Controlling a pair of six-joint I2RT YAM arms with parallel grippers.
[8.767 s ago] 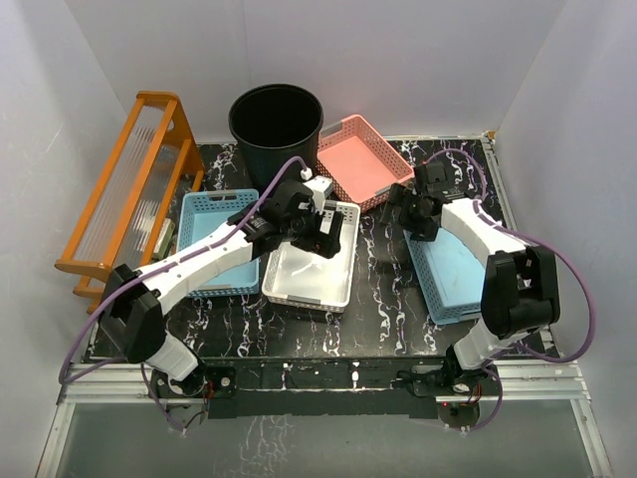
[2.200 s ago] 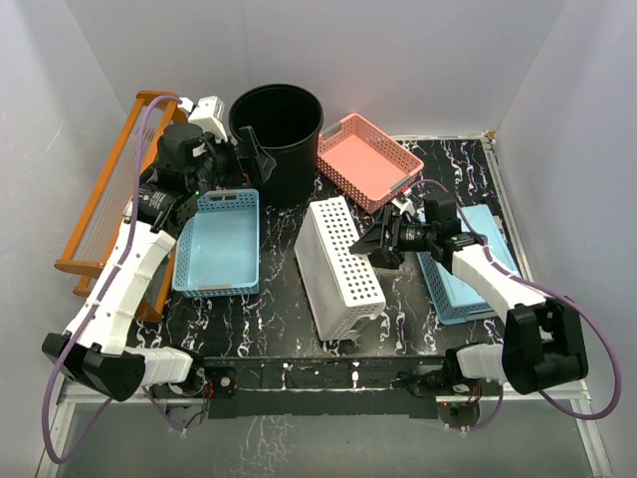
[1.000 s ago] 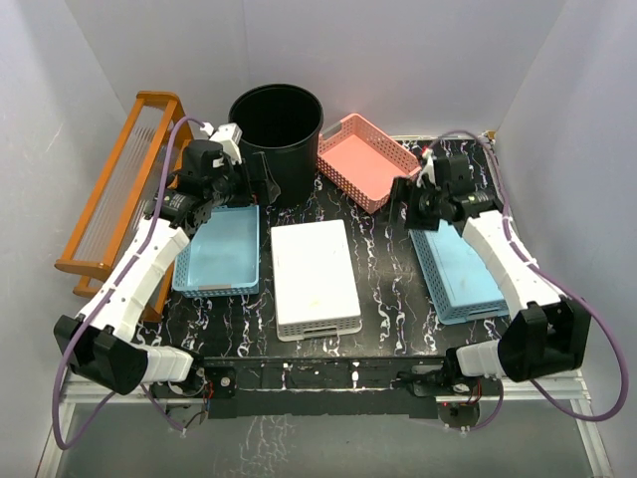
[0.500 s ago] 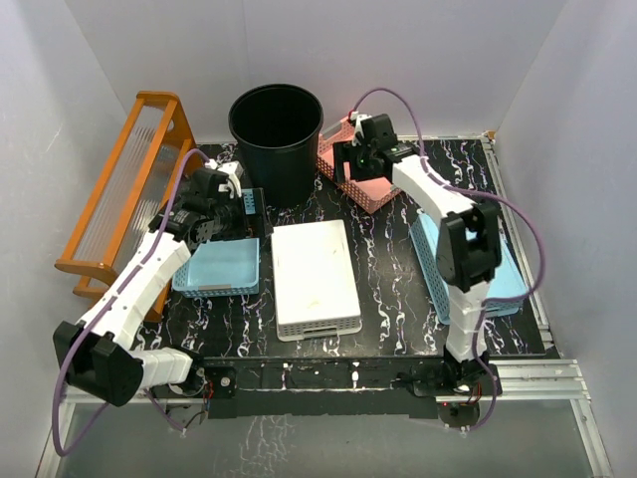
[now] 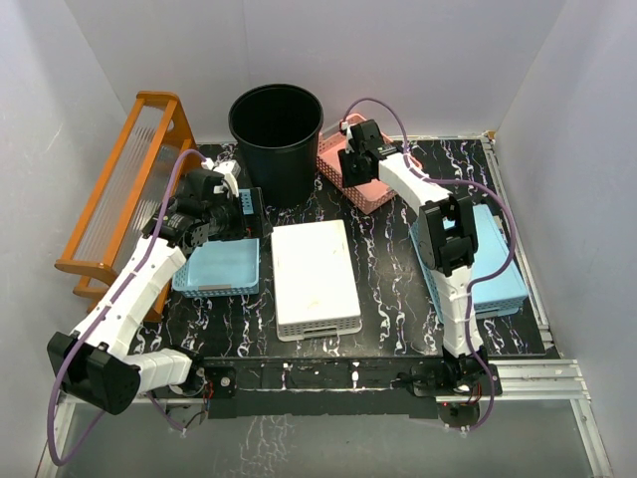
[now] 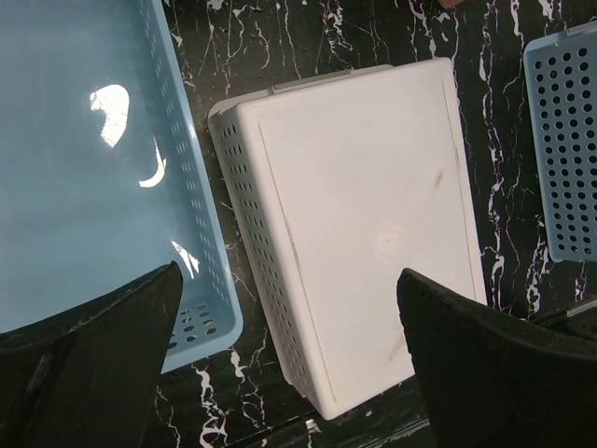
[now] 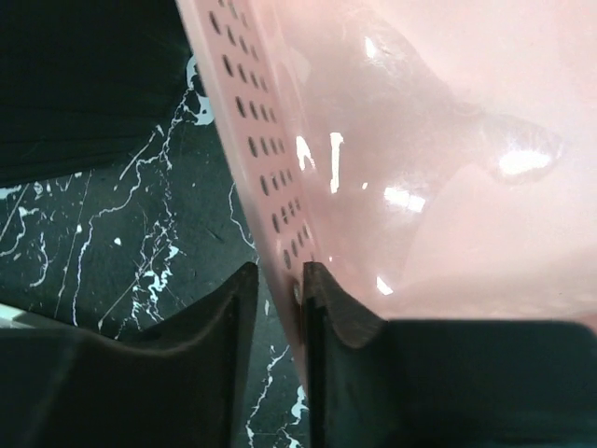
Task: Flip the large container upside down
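The large container, a tall round black bin, stands upright with its mouth up at the back of the table; neither gripper touches it. My right gripper is just to its right, at the near left corner of the pink basket. In the right wrist view the right gripper is shut on the pink basket's perforated wall, one finger on each side. My left gripper hangs open in front of the bin, with nothing between its fingers.
A white basket lies upside down mid-table. One blue basket sits to its left under my left gripper, another blue basket at the right. An orange rack leans along the left edge.
My right arm has swung from the right blue basket to the pink basket and closed on its wall. My left gripper has drifted away from beside the bin and stays open.
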